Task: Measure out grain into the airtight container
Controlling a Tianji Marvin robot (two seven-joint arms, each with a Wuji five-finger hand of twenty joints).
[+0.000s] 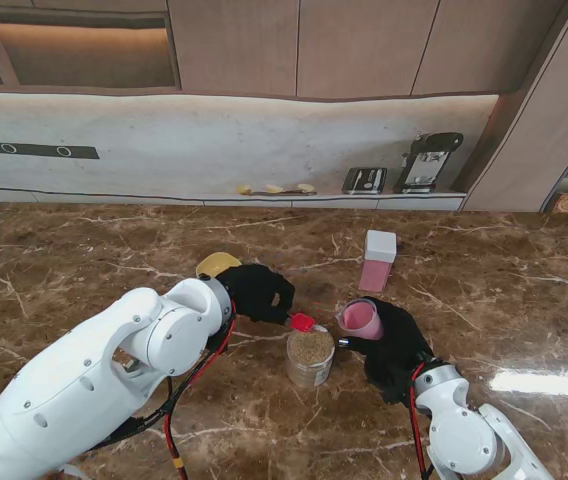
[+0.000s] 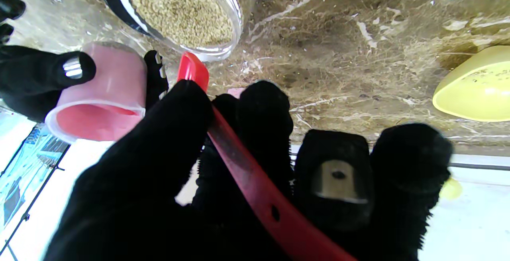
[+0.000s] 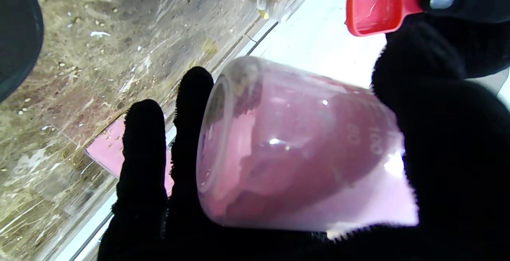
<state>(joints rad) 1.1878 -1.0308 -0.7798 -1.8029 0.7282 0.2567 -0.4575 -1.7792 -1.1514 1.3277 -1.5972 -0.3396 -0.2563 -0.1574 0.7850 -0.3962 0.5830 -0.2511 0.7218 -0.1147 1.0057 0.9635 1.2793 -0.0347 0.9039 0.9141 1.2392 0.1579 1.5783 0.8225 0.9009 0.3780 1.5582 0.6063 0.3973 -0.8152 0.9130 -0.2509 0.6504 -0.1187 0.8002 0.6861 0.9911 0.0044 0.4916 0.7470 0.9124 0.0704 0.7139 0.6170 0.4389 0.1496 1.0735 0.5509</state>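
Nearest to me on the brown veined marble bench (image 1: 84,250) stands the clear round jar (image 1: 310,357), smooth-walled and filled close to its rim with fine tan grain (image 2: 181,8). To its right my right robot hand (image 1: 396,345), in a fuzzy black glove, is wrapped around a translucent pink measuring cup (image 1: 361,319); the cup is tilted with its mouth toward the jar, and in the right wrist view I see faint raised numbers on its glossy wall, though I cannot tell whether any grain lies inside. Just beyond the jar, on its left, my left robot hand (image 1: 256,291) pinches the flat handle of a red plastic scoop (image 1: 303,322) between thumb and fingers; its small squarish bowl hangs at the jar's far rim, between the two hands, and looks empty from the right wrist. Behind my left robot hand a matte yellow rounded dish (image 1: 217,264) peeks out, half hidden by the glove. Farther off to the right stands the airtight container (image 1: 377,260), a tall pinkish box with a white lid, well apart from both hands.
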